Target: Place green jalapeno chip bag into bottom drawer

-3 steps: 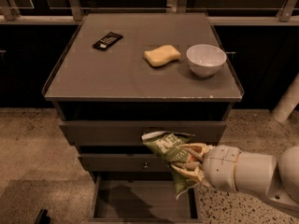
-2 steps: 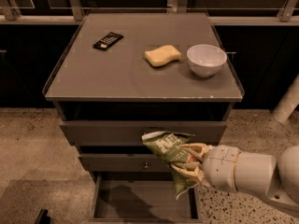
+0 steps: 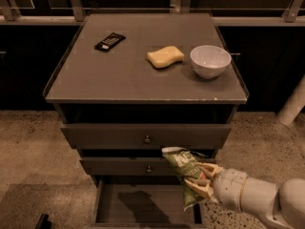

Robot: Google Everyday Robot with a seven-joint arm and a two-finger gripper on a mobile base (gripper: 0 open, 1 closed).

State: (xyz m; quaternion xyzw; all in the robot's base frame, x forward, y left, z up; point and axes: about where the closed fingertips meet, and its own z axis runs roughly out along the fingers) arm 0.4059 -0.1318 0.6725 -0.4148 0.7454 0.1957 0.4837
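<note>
The green jalapeno chip bag (image 3: 183,168) is glossy green foil with white lettering. It hangs tilted in front of the middle drawer, above the right side of the open bottom drawer (image 3: 143,206). My gripper (image 3: 204,179) reaches in from the lower right on a white arm. It is shut on the bag's lower right part. The bottom drawer is pulled out and shows a plain grey floor with the bag's shadow on it.
On the cabinet top (image 3: 95,80) lie a small black wrapped bar (image 3: 109,41), a yellow sponge (image 3: 165,56) and a white bowl (image 3: 210,60). Two upper drawers with round knobs (image 3: 147,139) are closed. Speckled floor lies to both sides.
</note>
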